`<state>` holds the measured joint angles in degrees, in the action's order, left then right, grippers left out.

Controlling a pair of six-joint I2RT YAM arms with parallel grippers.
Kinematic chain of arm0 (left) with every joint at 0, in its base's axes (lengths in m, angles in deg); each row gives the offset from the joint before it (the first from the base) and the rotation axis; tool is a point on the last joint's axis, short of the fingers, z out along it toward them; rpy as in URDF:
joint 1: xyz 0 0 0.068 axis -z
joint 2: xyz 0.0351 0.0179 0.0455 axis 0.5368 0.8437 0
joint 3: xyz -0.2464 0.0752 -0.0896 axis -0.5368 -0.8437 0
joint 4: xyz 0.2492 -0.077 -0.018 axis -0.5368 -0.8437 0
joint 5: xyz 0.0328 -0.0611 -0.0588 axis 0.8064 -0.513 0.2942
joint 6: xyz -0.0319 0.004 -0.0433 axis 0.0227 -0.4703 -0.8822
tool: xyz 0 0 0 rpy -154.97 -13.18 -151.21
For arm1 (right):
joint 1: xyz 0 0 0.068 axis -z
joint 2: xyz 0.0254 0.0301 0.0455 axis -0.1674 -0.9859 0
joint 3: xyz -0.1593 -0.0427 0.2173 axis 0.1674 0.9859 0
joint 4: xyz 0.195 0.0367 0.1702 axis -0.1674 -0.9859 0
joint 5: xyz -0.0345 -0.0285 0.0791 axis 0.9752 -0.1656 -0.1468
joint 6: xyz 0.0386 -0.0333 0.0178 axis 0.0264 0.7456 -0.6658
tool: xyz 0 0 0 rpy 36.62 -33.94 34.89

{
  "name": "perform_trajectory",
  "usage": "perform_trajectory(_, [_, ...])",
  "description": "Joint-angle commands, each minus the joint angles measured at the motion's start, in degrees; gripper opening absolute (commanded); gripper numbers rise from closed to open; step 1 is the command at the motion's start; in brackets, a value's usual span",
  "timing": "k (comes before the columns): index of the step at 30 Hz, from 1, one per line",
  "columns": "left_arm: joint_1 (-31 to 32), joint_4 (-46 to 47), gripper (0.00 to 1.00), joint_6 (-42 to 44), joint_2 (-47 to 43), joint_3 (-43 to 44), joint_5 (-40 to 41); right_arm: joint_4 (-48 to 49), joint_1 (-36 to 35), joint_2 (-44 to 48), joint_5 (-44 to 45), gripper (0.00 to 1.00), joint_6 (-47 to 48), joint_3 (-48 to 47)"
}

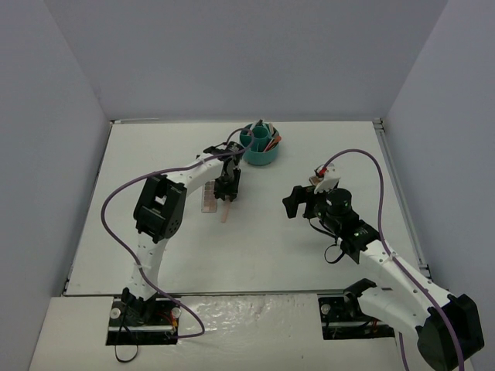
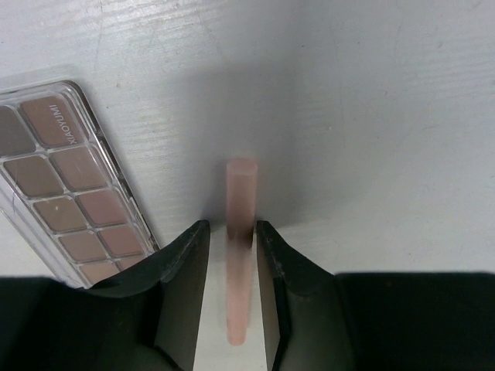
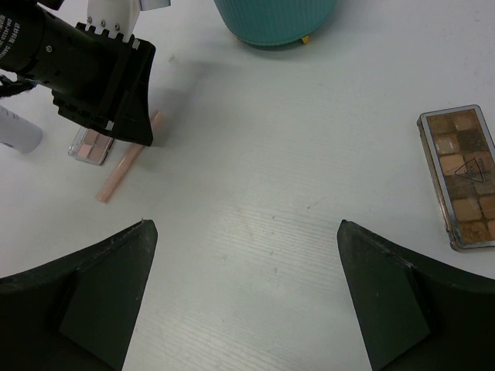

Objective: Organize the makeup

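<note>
Step in hand: pick of pink stick with left gripper. Stick lies flat on table, centre of left wrist view, just right of pink palette. Jaws narrow, one each side of stick; a sliver of table shows at the left one, so I judge not yet clamped. Right gripper wide, holding nothing; brown palette at right edge of its view. Next: close, lift straight, carry to teal cup, upper middle of top view. Thin stick may roll
</note>
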<state>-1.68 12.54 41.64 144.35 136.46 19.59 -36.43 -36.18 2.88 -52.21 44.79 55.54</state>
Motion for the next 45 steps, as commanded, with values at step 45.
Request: perform_trajectory(45, [-7.9, 76.8, 0.00, 17.2, 0.7, 13.5, -16.3, 4.6, 1.0, 2.9, 0.4, 1.00, 0.8, 0.2])
